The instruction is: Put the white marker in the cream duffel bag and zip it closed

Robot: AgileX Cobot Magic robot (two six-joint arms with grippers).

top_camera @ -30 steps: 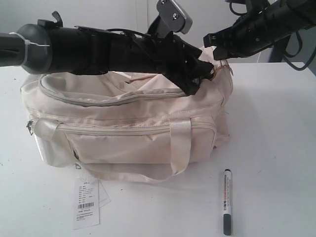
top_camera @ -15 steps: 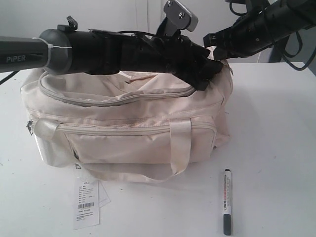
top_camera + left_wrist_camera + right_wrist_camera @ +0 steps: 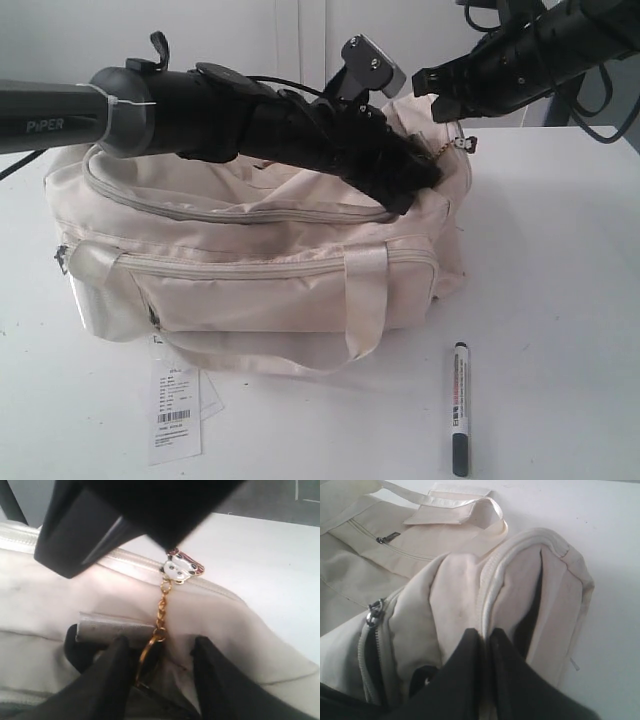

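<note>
**White marker [image 3: 460, 405], slim and dark-capped, lies outside the soft cream duffel bag [image 3: 250, 270] while both grippers work at its end**

The white marker is seen flat on the white table [image 3: 560, 300], in front of the bag's right end and apart from it. Neither arm touches it. A white barcode hang tag [image 3: 175, 410] lies in front of the bag's other end.

The right gripper [image 3: 485, 645] is pressed together on a raised fold of cream fabric at the bag's end. The fold appears to be pinched so that the soft bag is braced and kept taut against a pull on the zip.

The left gripper [image 3: 160, 675] is reached across the bag top to the same end. Its black fingers [image 3: 117, 670] are spread, and a gold chain zip pull with a small panda charm [image 3: 180, 570] hangs between them without being clamped. It is judged to be lined up to take that pull.

In the exterior view the top zipper [image 3: 230, 215] looks open along most of its length. A short dark gap beside a slider [image 3: 370, 617] is shown in the right wrist view. The bag is therefore judged open, but the marker has not yet been picked up.
</note>
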